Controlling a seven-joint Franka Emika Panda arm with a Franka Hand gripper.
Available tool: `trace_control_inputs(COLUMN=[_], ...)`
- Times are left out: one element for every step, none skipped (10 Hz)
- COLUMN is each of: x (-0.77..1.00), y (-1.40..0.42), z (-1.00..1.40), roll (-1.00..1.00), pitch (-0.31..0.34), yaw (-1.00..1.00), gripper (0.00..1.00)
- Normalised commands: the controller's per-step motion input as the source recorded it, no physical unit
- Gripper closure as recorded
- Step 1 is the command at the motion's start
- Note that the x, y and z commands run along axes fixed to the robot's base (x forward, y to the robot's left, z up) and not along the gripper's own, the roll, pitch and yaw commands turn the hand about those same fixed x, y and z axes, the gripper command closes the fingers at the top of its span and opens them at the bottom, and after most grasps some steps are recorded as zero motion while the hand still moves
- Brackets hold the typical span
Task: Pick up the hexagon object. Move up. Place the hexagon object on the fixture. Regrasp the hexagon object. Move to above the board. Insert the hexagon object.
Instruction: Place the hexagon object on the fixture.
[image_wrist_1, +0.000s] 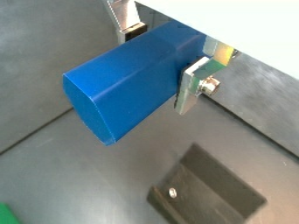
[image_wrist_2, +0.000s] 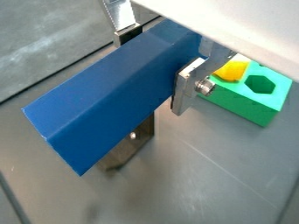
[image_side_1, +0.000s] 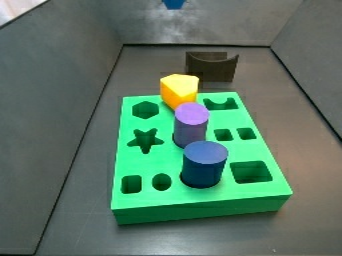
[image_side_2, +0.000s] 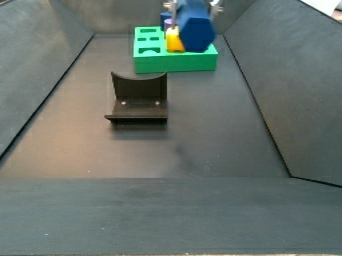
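My gripper (image_wrist_1: 160, 61) is shut on the hexagon object (image_wrist_1: 128, 80), a long blue prism, and holds it high above the floor. Both wrist views show the silver fingers clamped on its sides; in a wrist view the prism (image_wrist_2: 111, 101) reaches out past the fingers (image_wrist_2: 187, 86). The fixture (image_wrist_1: 208, 197), dark with a notch, stands on the floor below; a side view shows it (image_side_2: 138, 98) in front of the green board (image_side_2: 185, 60). In a side view the prism (image_side_2: 195, 27) hangs near the board's end. Only its tip (image_side_1: 174, 4) shows at the edge of a side view.
On the board (image_side_1: 201, 195) stand a yellow piece (image_side_1: 179, 90), a purple cylinder (image_side_1: 191, 124) and a dark-blue cylinder (image_side_1: 203, 164). Its star, hexagon and square holes are open. Grey walls slope up round the floor.
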Motion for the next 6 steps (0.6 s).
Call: trace_control_inputs(x=[1.00,1.00,1.00,1.00,1.00,1.00], y=[-0.23,-0.19,-0.17,-0.14,0.07,0.13], z=[0.01,0.01,0.01,0.01,-0.07,-0.08], roll=[-0.05,-0.03,-0.02,-0.01,-1.00,-1.00], pitch=[0.098,0.117,0.131,0.141,0.061,0.065], yaw=[-0.03,0.00,0.01,0.01,0.04,0.03], gripper=[1.00,1.00,1.00,1.00,1.00,1.00])
